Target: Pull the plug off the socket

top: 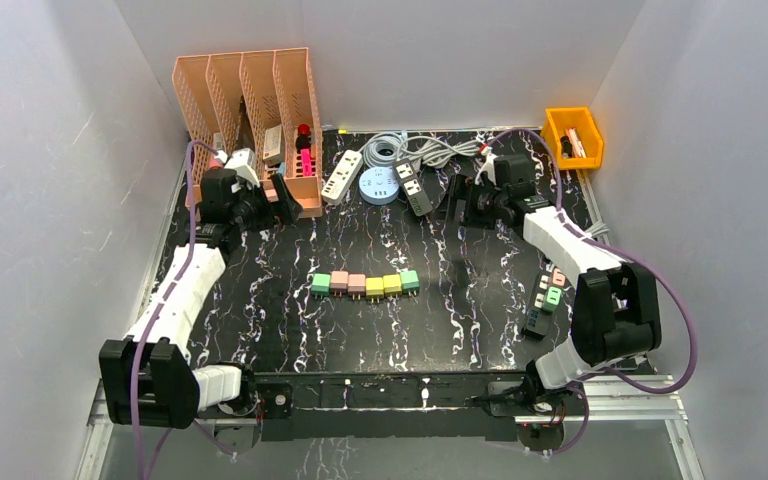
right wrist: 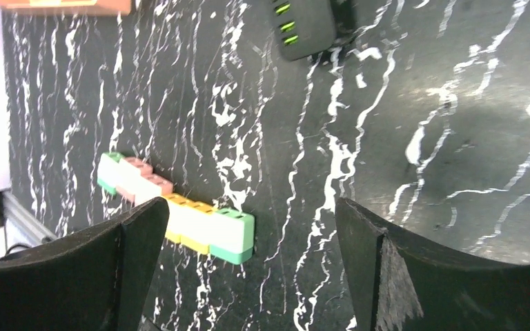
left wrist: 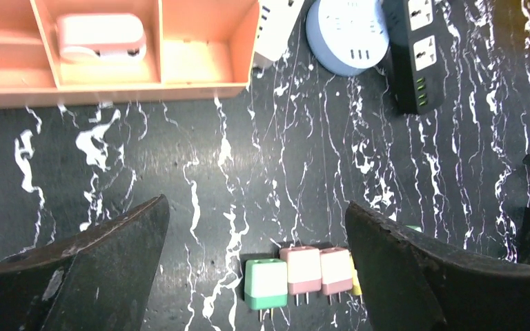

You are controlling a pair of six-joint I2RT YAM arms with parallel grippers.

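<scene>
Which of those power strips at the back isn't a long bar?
The pale blue round power strip: it is a disc, lying between the white bar-shaped power strip and the black bar-shaped power strip.

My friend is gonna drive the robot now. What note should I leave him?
Left gripper: open, empty, near the peach organiser.
Right gripper: open, empty.
Done, it seems: six loose plugs lie in a row mid-table.
Left: the black socket strip by the right arm holds a pink plug and a green plug. Pull those.
</scene>
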